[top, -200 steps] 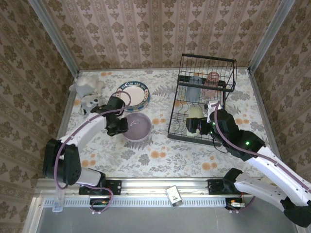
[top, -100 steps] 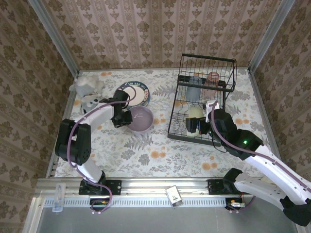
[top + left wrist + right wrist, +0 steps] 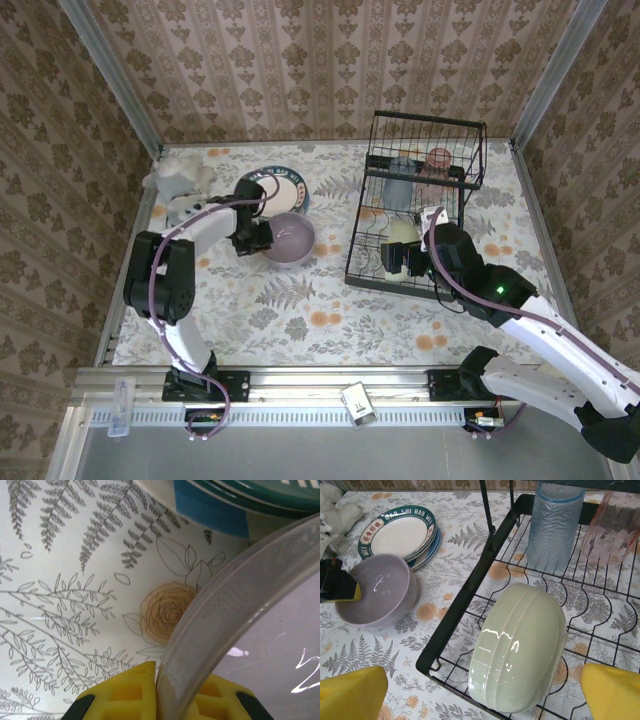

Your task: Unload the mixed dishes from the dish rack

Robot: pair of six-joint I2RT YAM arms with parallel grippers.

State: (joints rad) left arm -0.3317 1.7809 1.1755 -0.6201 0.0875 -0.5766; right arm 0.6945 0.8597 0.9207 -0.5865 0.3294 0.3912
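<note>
We see the left fingers (image 3: 120,695) pinching the rim of the lavender bowl (image 3: 290,240), one yellow pad outside the wall and one inside. The bowl sits upright on the floral worktop (image 3: 320,310), left of centre. It is just near of the stacked plates (image 3: 283,186) with their teal patterned rims, and we cannot tell whether it touches them. A white plush toy (image 3: 180,180) lies at the far left, beyond the arm. The black wire dish rack (image 3: 454,609) stands on the right side of the worktop. On its lower tier, at the near left corner, the pale green bowl (image 3: 520,645) rests tilted over, with its ribbed outside facing up. Farther back on the same tier a bluish cup (image 3: 552,527) and a pink cup (image 3: 615,527) stand side by side. The right fingers (image 3: 350,695) are spread wide, one yellow tip on each side of the green bowl and neither touching it.
</note>
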